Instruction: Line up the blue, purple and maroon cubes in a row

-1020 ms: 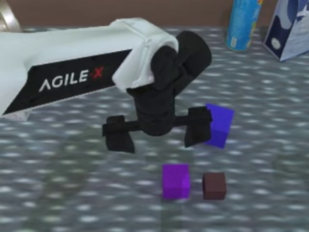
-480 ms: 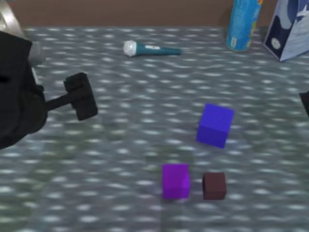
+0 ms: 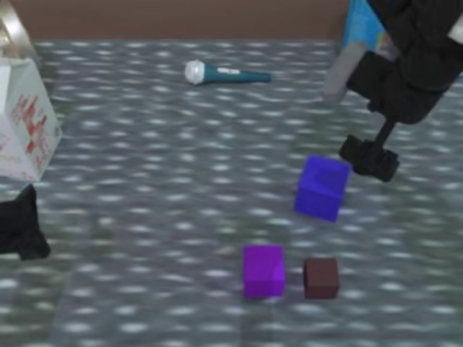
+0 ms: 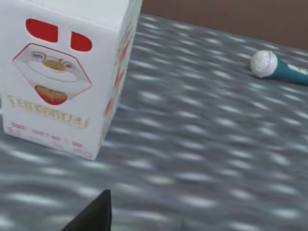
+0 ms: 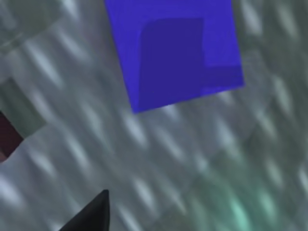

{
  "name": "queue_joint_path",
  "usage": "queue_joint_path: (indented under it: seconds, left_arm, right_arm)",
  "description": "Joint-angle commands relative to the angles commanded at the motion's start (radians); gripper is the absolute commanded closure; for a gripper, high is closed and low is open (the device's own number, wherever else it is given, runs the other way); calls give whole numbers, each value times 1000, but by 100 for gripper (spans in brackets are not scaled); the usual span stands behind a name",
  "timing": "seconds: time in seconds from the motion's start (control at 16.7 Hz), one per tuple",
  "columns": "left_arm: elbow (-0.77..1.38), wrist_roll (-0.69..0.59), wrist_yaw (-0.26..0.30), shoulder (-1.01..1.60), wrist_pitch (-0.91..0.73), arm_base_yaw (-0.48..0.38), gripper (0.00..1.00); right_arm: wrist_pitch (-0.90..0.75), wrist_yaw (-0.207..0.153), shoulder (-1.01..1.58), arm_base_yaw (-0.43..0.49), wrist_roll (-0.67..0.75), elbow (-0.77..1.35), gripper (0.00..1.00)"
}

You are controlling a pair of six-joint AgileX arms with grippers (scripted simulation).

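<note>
- Blue cube (image 3: 323, 186) sits right of the table's middle, turned a little off square, and well apart from the other two; of the three it is the one out of line.
- Purple cube (image 3: 263, 270) and maroon cube (image 3: 321, 277) lie at about seven and six o'clock from the blue one, close side by side with a thin gap, so we judge they already form two places of a row.
- Our right gripper (image 3: 370, 157) hangs just beside the blue cube, at its two o'clock, touching nothing. One dark fingertip (image 5: 91, 214) shows in the right wrist view, and the blue cube sits in the upper middle of that view, which suggests we are lining up over it for a pick.
- Whether that claw is spread or pressed together we cannot tell; only part of it shows and the arm hides the rest.
- Our left gripper (image 3: 22, 231) is parked at the table's left edge, near a white carton (image 3: 25, 126); its claw state is likewise unclear, perhaps because only a tip (image 4: 94, 216) is seen.
- A teal microphone (image 3: 226, 73) lies at the far side, clear of the work.
- Next, we reckon, the blue cube needs carrying down beside the pair.
</note>
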Motion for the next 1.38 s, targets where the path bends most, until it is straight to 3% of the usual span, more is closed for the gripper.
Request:
queue_joint_path:
  seconds: [0.42, 0.84, 1.38]
  left_arm:
    - [-235, 242, 19, -345, 219, 127, 0]
    - [-247, 259, 20, -369, 235, 134, 0]
    - [-247, 259, 20, -369, 235, 134, 0]
  right_arm:
    - [-187, 6, 374, 76, -128, 351, 0]
    - [-192, 7, 392, 76, -135, 368, 0]
    - [90, 8, 493, 82, -133, 188, 0]
